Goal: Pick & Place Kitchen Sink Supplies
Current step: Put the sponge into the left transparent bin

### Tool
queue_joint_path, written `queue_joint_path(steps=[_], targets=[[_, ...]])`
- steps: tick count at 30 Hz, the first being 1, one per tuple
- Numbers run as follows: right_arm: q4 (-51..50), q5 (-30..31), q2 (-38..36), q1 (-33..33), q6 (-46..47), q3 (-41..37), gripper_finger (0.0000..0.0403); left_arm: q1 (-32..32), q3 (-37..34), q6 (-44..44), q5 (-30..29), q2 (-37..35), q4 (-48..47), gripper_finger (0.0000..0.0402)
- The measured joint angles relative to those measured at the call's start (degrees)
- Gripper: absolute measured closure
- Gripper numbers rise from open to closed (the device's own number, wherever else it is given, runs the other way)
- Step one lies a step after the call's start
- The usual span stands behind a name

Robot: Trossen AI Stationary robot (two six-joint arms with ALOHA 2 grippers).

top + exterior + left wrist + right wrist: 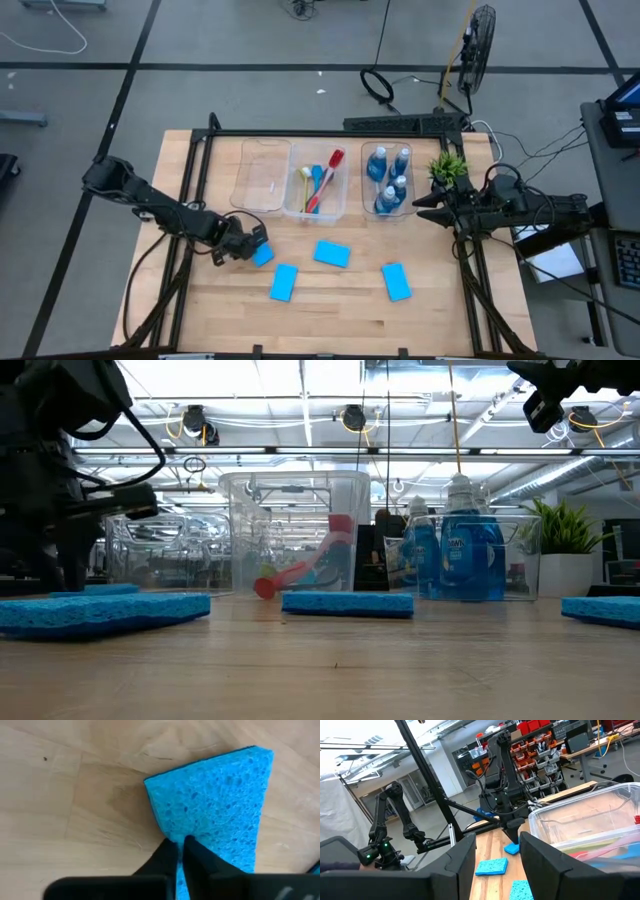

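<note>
My left hand (179, 851) has pinched the nearest sponge's (215, 800) edge flat on the bench (330, 310), ready to lift it toward the empty bin (262, 177). Right hand (497, 851) waits half-open, empty, beside the bottles (390, 178).

Both arms are matte black, built of chunky jointed segments with black cables trailing along them. Each tool's fingers (192, 865) are slim, dark and tapered.

Light is bright and even, coming from ceiling lamps (350, 418) (they glare in the low view). Shadows on the table (340, 300) are soft. The near sponge (100, 610) looks blurred there.
</note>
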Motion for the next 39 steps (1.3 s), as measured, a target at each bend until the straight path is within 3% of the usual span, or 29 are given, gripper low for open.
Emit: queue_joint_path(steps=[11,16,21,25,29,35,39], targets=[[0.0,0.1,0.0,0.0,0.0,0.0,0.0264,-6.7,0.0,1.4,-2.1,-1.0,-0.7,0.0396],[0.1,0.1,0.0,0.0,0.2,0.0,0.0264,-9.7,0.3,5.5,0.6,-4.9,-2.1,0.0398],[0.2,0.3,0.0,0.0,0.2,0.0,0.0264,-12.7,0.3,11.4,-3.4,-10.6,-2.8,0.0399],[0.3,0.3,0.0,0.0,0.2,0.0,0.0264,-14.6,0.3,21.9,-9.8,-15.6,-1.4,0.04],[0.2,0.3,0.0,0.0,0.2,0.0,0.0264,-15.6,0.4,38.4,-15.8,-19.8,4.6,0.04],[0.2,0.3,0.0,0.0,0.2,0.0,0.0264,-15.6,0.5,54.4,-18.4,-23.3,12.6,0.0401],[0.2,0.3,0.0,0.0,0.2,0.0,0.0264,-15.5,0.5,65.9,-20.1,-24.6,24.1,0.0401]])
